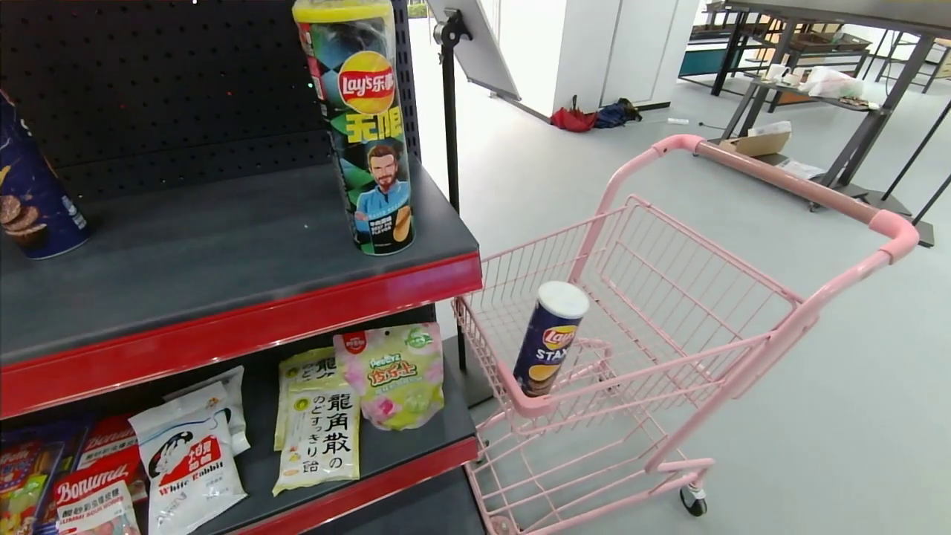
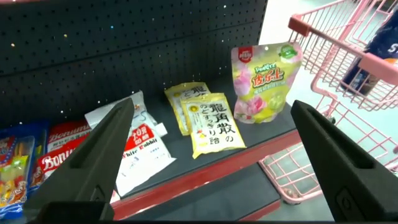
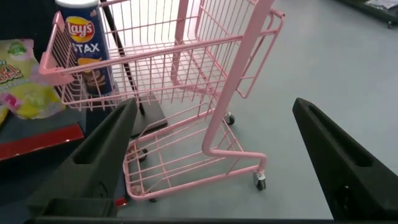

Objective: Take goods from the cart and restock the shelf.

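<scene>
A grey floor (image 1: 743, 416) runs back to white walls and dark metal tables. A shelf (image 1: 223, 245) with red edges and a black pegboard back stands on the robot's left, and a pink cart (image 1: 780, 174) stands just beside its right end.

The left claw (image 2: 212, 103) hangs in front of the lower board with its fingers (image 2: 106, 149) spread wide and nothing between them. Straight ahead of it, in the gap between the fingers, lie two yellow bags (image 2: 211, 121), one partly over the other. Beyond the finger on the cart side a green and pink pouch (image 2: 264, 81) leans on the pegboard. Beyond the other finger lies a white bag (image 2: 140, 146), and past that are red bags (image 2: 53, 155) at the board's far end.

The right claw (image 3: 214, 102) is also wide open and empty, hanging over the floor in front of the cart. The cart's lower rack and a front wheel lie ahead of it, between its fingers. A blue can (image 3: 87, 50) with a white lid stands on end in the basket, up past the finger on the shelf side, in the corner nearest the shelf and against the wire.

On the upper board, above the left claw, a tall green can (image 1: 371, 126) with a yellow lid stands near the front edge at the cart end. A dark can (image 1: 30, 200) stands well apart from it at the other end.
</scene>
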